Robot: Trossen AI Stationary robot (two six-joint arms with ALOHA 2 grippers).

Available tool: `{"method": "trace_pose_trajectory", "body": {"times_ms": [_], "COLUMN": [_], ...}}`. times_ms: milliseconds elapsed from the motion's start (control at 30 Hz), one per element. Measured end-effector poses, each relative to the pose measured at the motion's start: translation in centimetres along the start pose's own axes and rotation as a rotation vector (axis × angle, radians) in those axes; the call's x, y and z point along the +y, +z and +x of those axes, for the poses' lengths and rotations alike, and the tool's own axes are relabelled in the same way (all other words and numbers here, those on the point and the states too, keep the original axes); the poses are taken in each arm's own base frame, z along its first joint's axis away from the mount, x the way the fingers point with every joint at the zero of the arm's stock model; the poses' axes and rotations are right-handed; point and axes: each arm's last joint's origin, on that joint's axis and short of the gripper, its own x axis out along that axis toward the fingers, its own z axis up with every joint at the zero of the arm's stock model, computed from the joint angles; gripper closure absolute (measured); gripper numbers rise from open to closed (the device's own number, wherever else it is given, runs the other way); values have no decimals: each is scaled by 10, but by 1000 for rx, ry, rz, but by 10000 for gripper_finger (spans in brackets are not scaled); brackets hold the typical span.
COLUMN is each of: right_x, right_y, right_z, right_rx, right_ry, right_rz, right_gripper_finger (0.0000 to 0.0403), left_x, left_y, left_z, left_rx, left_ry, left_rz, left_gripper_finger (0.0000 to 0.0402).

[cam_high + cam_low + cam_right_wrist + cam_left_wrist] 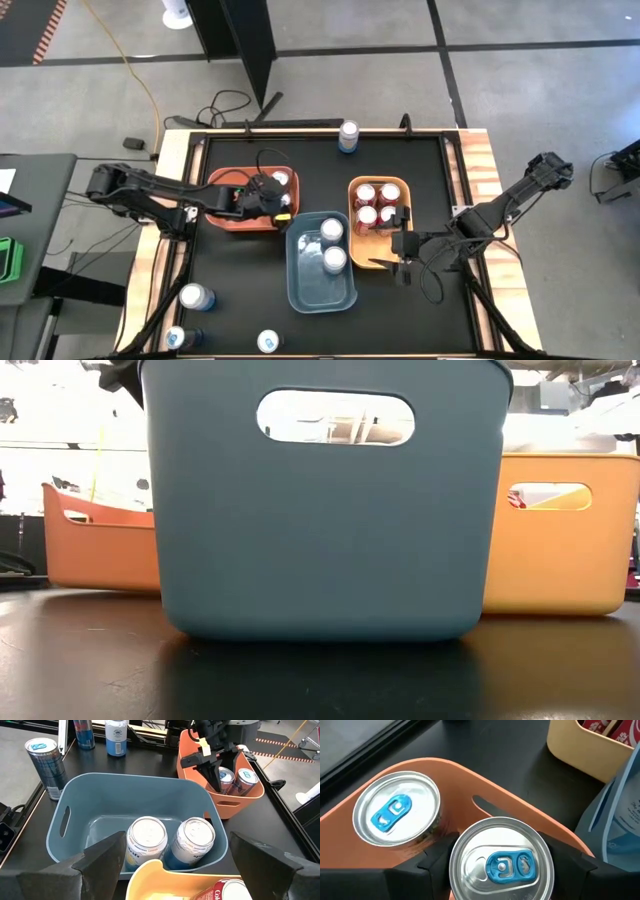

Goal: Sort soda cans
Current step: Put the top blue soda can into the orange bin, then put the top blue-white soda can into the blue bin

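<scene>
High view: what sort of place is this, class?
Probably a robotics lab or workshop: two robot arms at a black table, cables trailing over a bare concrete floor, and coloured bins with cans.

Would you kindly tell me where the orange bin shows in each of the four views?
High view: orange bin left of centre, under the left gripper.
Low view: orange bin at left, behind the blue bin.
Left wrist view: its rim around the cans.
Right wrist view: upper right.
Shared landmark: the blue bin.
</scene>
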Motion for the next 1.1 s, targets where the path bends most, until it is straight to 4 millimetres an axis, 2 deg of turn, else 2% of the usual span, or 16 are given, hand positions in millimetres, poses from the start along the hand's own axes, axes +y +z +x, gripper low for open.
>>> {"method": "trace_pose_trajectory", "body": {"times_ms": [167, 267, 633, 1100], "right_x": [0, 0, 0, 0], "right_y": [0, 0, 0, 0], "right_z": [0, 0, 0, 0], "right_rx": [0, -1, -1, 0], "right_ry": [0, 0, 0, 0], "right_rz": [1, 1, 2, 3], "right_gripper_finger": [35, 35, 35, 35], "left_x": [-2, -1, 1, 18], "left_y": [2, 2, 5, 19], "left_z": [0, -1, -6, -44], "left_rx": [16, 18, -2, -105], "left_ry": [-20, -17, -15, -60], "left_rz": [23, 27, 32, -20], "left_gripper_finger": [109, 88, 84, 82]}}
